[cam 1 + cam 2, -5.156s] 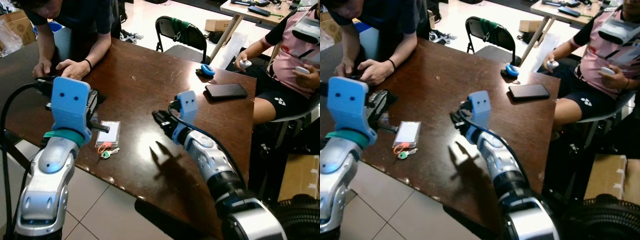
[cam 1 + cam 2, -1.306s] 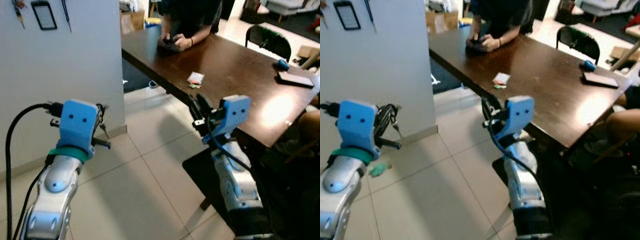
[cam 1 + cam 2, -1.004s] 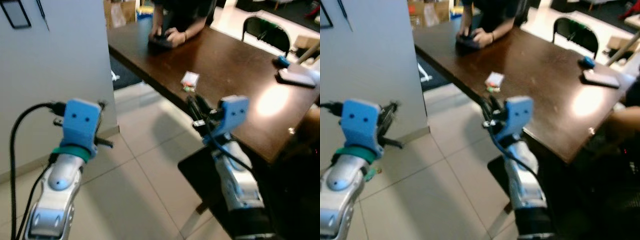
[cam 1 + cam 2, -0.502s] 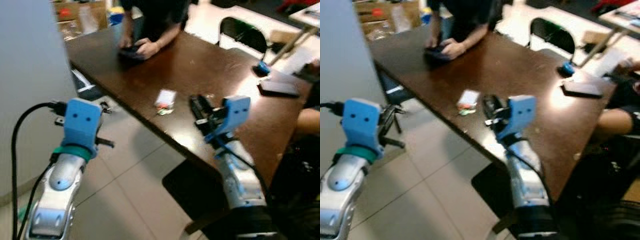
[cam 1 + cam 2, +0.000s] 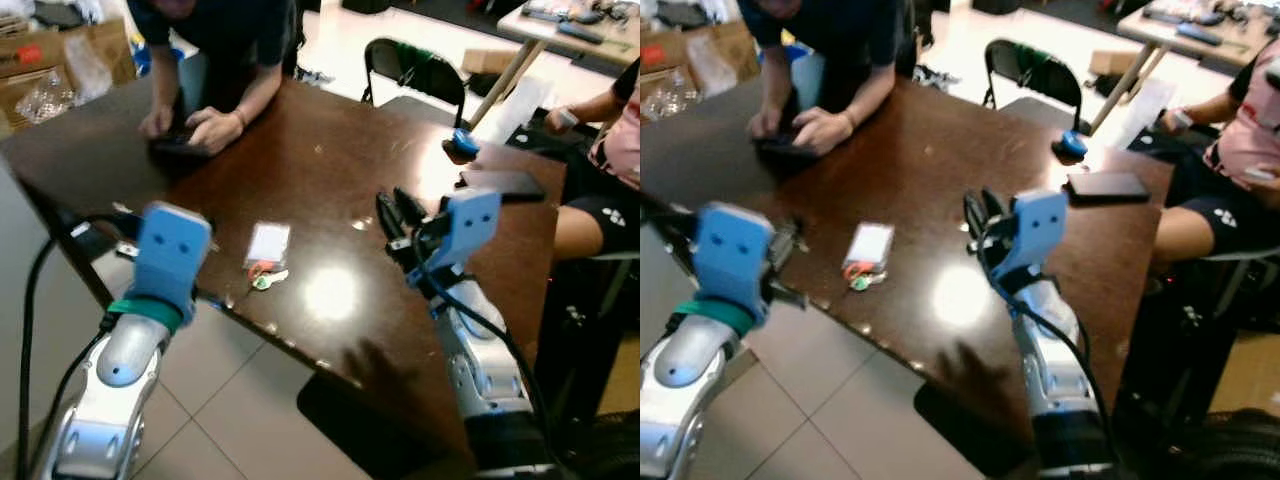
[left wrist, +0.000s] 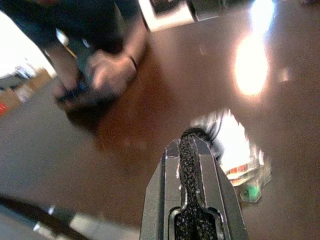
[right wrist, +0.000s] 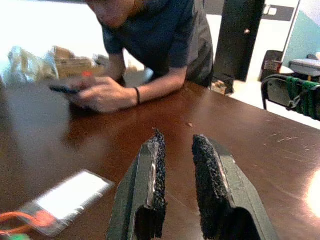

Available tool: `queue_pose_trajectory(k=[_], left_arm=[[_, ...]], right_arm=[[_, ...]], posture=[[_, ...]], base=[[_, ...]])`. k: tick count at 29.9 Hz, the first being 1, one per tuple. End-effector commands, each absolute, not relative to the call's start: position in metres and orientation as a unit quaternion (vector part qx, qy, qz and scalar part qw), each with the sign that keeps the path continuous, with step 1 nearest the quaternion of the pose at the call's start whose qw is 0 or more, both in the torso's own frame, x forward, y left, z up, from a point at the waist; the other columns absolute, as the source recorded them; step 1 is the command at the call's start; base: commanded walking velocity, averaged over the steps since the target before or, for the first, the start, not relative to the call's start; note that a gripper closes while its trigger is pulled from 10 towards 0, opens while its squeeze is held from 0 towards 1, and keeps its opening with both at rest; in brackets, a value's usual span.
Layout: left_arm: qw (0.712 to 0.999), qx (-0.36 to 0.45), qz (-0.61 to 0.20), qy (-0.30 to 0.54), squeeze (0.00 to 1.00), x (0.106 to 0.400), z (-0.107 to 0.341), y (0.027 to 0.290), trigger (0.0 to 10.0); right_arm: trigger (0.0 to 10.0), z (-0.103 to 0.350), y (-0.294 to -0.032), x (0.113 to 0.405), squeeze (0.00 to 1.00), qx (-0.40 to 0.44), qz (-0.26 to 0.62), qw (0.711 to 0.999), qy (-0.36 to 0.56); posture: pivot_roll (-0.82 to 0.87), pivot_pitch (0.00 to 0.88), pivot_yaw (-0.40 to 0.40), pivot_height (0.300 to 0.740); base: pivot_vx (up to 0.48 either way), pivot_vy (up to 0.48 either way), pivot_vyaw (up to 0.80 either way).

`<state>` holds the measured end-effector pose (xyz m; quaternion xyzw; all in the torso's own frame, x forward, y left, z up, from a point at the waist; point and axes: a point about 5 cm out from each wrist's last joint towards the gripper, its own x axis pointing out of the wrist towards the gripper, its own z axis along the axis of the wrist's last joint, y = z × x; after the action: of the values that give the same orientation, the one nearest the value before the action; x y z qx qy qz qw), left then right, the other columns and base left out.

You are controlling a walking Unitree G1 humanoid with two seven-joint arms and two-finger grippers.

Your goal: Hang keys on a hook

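The keys [image 5: 262, 278], one with a green head on an orange loop, lie on the dark wooden table [image 5: 340, 150] near its front edge. A clear card holder [image 5: 268, 242] is attached to them. My left gripper [image 6: 189, 139] is shut with nothing in it, and hovers at the table's front edge, short of the keys [image 6: 250, 186]. My right gripper [image 7: 176, 144] is open and empty above the table's middle, to the right of the card holder [image 7: 70, 196]. Its fingers [image 5: 395, 212] point toward the far side.
A person [image 5: 215, 45] leans on the far left of the table over a phone. Another person [image 5: 615, 110] sits at the right. A black phone [image 5: 500, 183] and a blue object [image 5: 462, 146] lie at the far right. A folding chair [image 5: 415, 72] stands behind. Tiled floor [image 5: 230, 440] lies below the front edge.
The camera has swung from a grey wall and tiled floor back to the table, which now lies straight ahead. Keys and card holder lie where they were. Both grippers have moved.
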<state>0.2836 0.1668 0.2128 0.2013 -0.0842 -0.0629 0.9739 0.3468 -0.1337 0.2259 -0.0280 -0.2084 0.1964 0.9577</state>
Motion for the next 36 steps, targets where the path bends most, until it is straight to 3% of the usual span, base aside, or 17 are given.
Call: queue_pose_trajectory(k=[1,9,13,24,32,36], left_arm=[[0.974,0.21,-0.074,-0.046,0.0,0.283,0.199,0.17,10.0],[0.983,0.181,-0.034,0.005,0.0,0.295,0.183,0.187,10.0],[0.976,0.215,-0.007,0.025,0.0,0.31,0.18,0.205,10.0],[0.964,0.261,-0.007,0.056,0.0,0.328,0.175,0.223,10.0],[0.972,0.23,-0.028,0.045,0.0,0.337,0.171,0.231,10.0],[0.98,0.196,-0.007,0.027,0.0,0.337,0.176,0.239,10.0]], right_arm=[[10.0,0.21,-0.124,0.346,0.0,-0.041,0.223,0.958,-0.175],[10.0,0.197,-0.12,0.361,0.0,-0.093,0.265,0.952,-0.124],[10.0,0.201,-0.11,0.368,0.0,-0.088,0.281,0.948,-0.124],[10.0,0.199,-0.086,0.367,0.0,-0.051,0.326,0.937,-0.117],[10.0,0.185,-0.075,0.369,0.0,-0.06,0.359,0.928,-0.082],[10.0,0.181,-0.073,0.38,0.0,-0.085,0.33,0.939,-0.049]], posture=[[0.13,0.125,0.039,0.74],[0.14,0.121,0.037,0.74],[0.15,0.121,0.042,0.74],[0.15,0.137,0.068,0.74],[0.15,0.16,0.073,0.74],[0.16,0.179,0.068,0.74]], base=[[0.0,0.0,0.0],[0.0,0.0,0.0],[0.0,0.0,0.0],[0.0,0.0,0.0],[0.0,0.0,0.0],[0.0,0.0,0.0]])
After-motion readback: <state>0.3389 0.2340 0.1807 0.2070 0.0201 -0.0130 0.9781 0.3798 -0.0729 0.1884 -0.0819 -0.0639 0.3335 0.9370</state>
